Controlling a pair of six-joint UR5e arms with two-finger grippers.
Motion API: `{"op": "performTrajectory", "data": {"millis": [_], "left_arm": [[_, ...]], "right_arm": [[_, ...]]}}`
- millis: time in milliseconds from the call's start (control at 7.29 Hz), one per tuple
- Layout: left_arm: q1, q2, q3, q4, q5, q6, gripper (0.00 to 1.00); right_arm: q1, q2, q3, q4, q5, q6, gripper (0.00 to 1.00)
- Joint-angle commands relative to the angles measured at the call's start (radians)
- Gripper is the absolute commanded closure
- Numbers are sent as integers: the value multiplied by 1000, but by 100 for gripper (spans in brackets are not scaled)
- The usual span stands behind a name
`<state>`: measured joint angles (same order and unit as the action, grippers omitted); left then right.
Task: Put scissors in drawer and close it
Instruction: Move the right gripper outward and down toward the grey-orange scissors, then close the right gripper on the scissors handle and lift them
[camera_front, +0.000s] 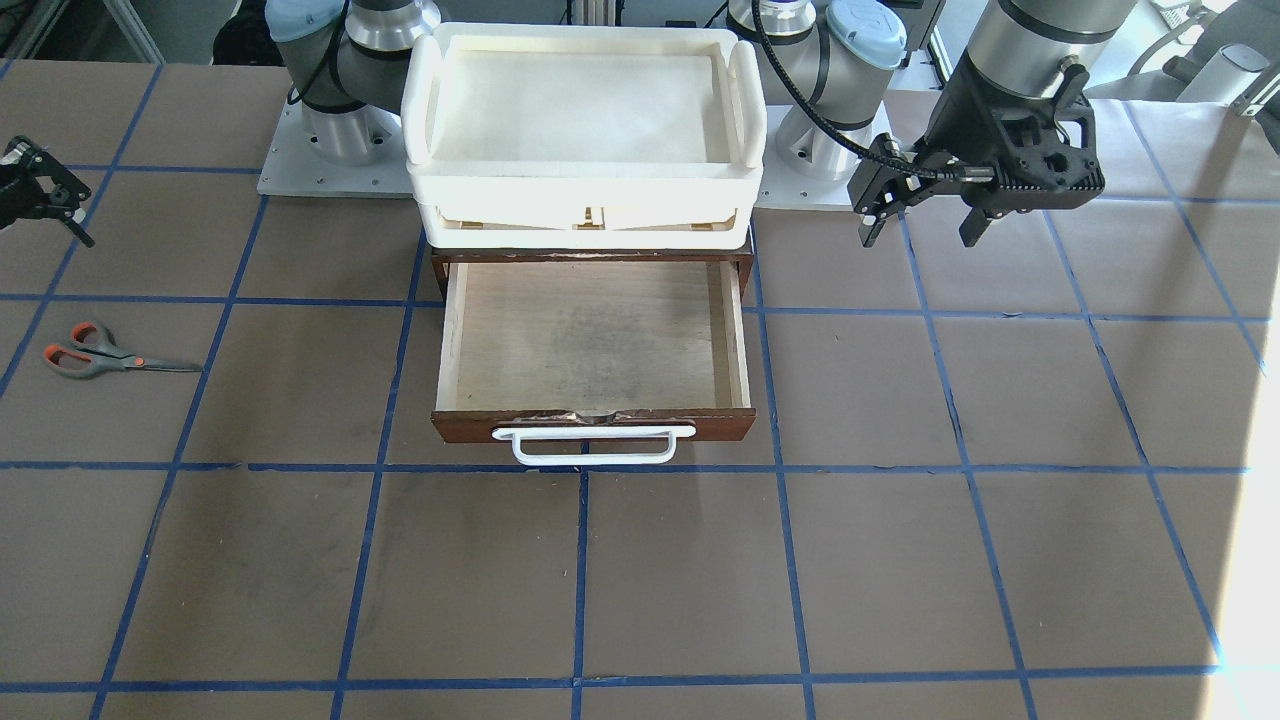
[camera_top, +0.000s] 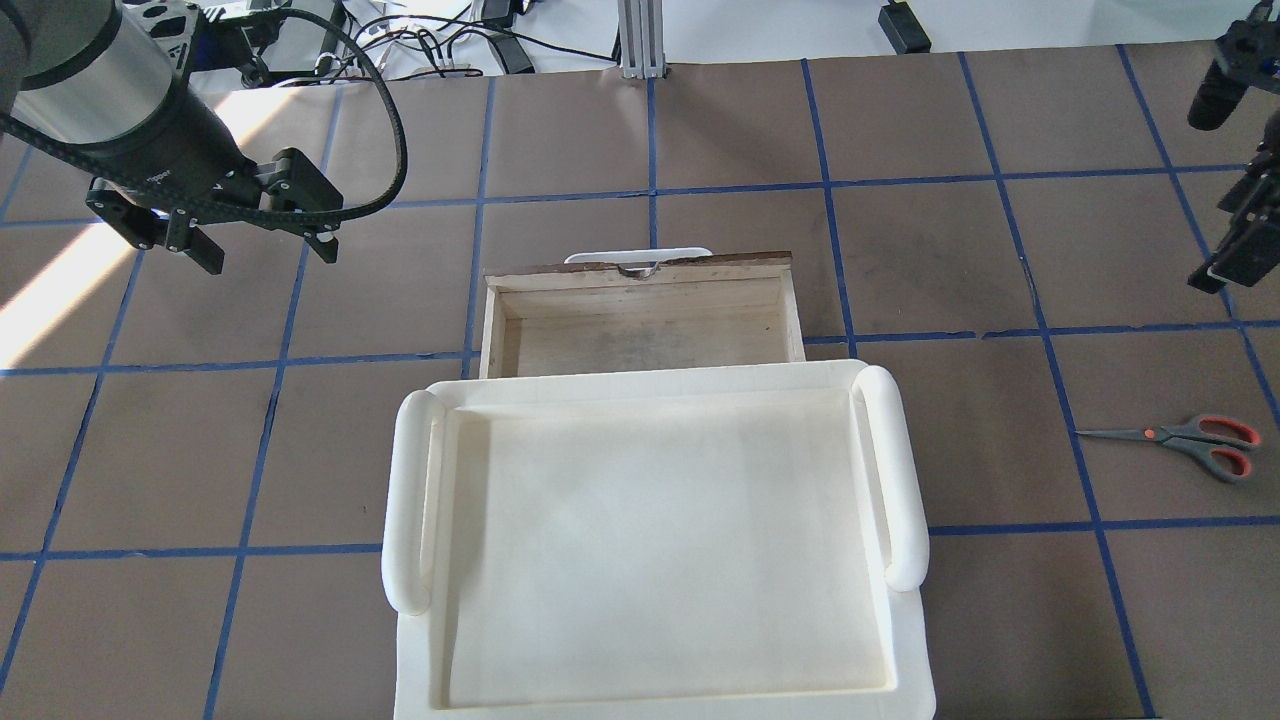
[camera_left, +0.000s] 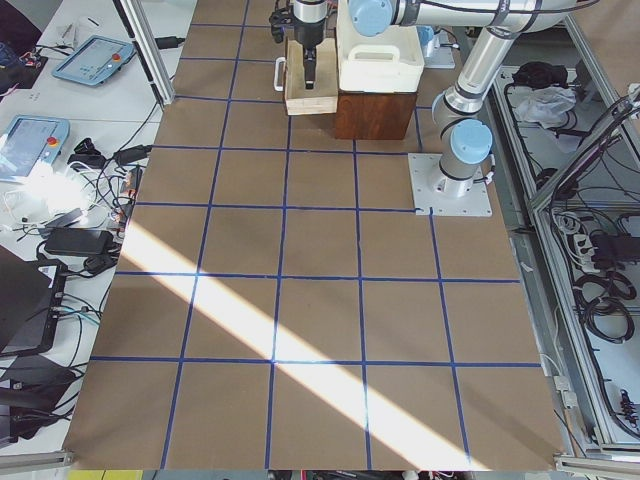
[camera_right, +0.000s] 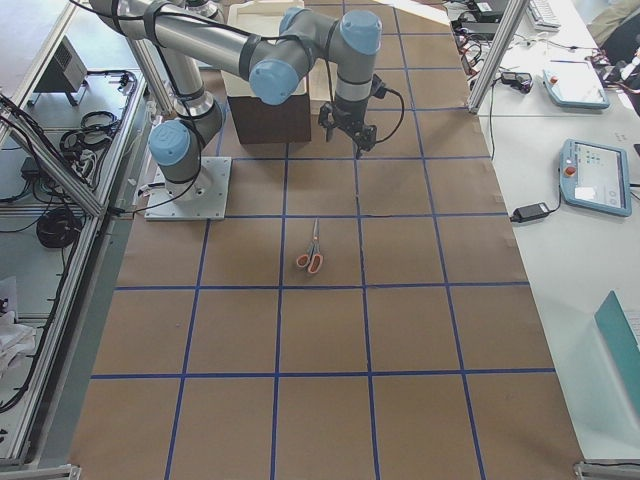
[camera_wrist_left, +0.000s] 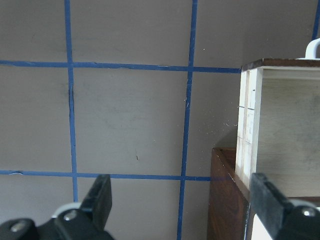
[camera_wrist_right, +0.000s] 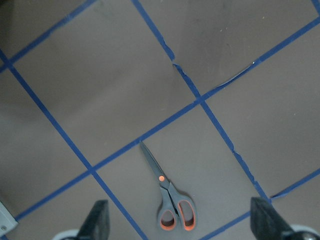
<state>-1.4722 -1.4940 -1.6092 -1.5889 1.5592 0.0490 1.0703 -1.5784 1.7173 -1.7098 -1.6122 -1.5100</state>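
Scissors (camera_front: 110, 355) lie flat on the brown table (camera_front: 700, 580), out on the robot's right side and well apart from the drawer (camera_front: 595, 340). Blades are closed, tips pointing toward the drawer, orange-and-grey loops facing away from it. They sit inside one square of the blue tape grid (camera_front: 580, 575), tips close to a tape line. The drawer stands pulled out from its dark brown cabinet (camera_left: 375, 115), bare plywood floor showing, reddish front and white bar handle (camera_front: 590, 445) facing away from the robot. A cream plastic tray (camera_front: 585, 40) sits on top of the cabinet, overhanging the back part of the drawer in the overhead view. The right gripper (camera_right: 345, 138) hangs in the air above the table, touching nothing. Its wrist camera looks down on the scissors, and its two fingers (camera_wrist_right: 97, 220) are spread wide with nothing between them. The left gripper (camera_front: 922, 225) hovers over bare table on the drawer's other side, clear of the surface. Its jaws are also parted and empty, and its wrist camera catches the drawer's pale side wall and the cabinet corner at the edge of the view.
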Motion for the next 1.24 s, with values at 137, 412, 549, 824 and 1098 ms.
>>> {"op": "performTrajectory", "data": {"millis": [137,412,549,824,1098], "left_arm": [[1,1,0,0,1,0,0],[3,1,0,0,1,0,0],[3,1,0,0,-1,0,0],[3,1,0,0,-1,0,0],[3,1,0,0,-1,0,0]], "right_arm": [[-217,20,277,-376,26,-423,2],[-253,105,360,-465,90,-542,2],[-254,157,366,-543,89,-577,2],[-254,222,392,-585,77,-633,1],[-254,230,461,-698,57,-635,1]]}}
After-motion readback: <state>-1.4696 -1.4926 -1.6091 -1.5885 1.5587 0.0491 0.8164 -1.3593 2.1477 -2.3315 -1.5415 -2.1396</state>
